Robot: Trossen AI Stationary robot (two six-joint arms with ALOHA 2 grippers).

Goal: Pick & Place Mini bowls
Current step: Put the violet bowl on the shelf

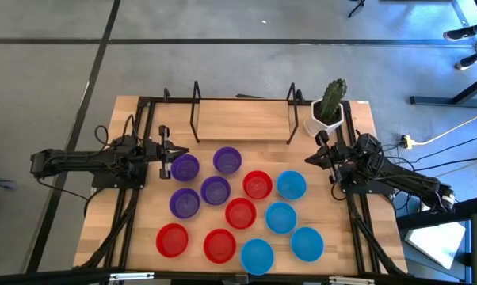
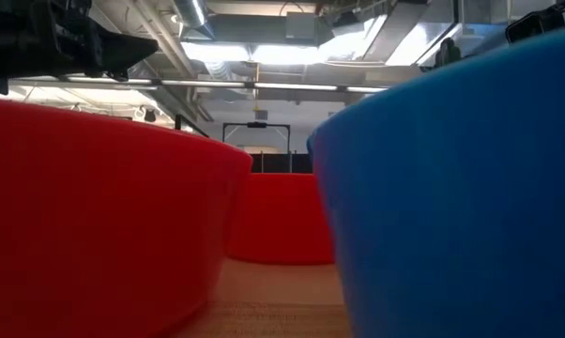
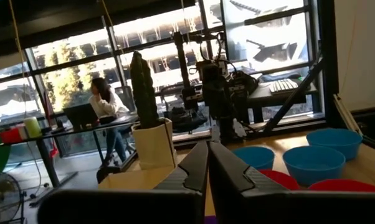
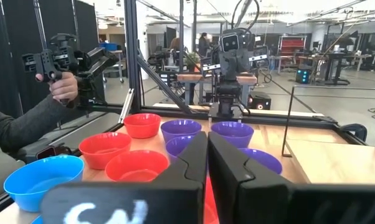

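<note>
Nearest the front edge of the wooden surface (image 1: 104, 214) in the high view sits a row of mini bowls: a red bowl (image 1: 173, 240), a second red bowl (image 1: 220, 245), a light blue bowl (image 1: 257, 256) and another light blue bowl (image 1: 307, 243). In the low view a red bowl wall (image 2: 95, 216) and a blue bowl wall (image 2: 461, 188) fill the foreground, with one further red bowl (image 2: 278, 221) between them, farther back.

Middle of the surface: a red bowl (image 1: 240, 213), a light blue bowl (image 1: 280, 217), and purple bowls (image 1: 185, 203) and (image 1: 215, 190). Behind these: a red bowl (image 1: 257, 184), a light blue bowl (image 1: 291, 185), and purple bowls (image 1: 185, 167) and (image 1: 227, 160). All bowls stand upright and separate; none is stacked.

The left gripper (image 1: 175, 153) hangs at the left side, just beside the rear-left purple bowl, fingers pressed together and holding nothing. The right gripper (image 1: 311, 157) is at the right side, near the rear blue bowl, fingers likewise closed and empty.

At the rear stand a black wire frame (image 1: 242, 111) and, in the right corner, a white pot with a cactus (image 1: 330, 107).

Beyond the surface, the right wrist view shows a person's hand (image 4: 64, 87) gripping a black device.
</note>
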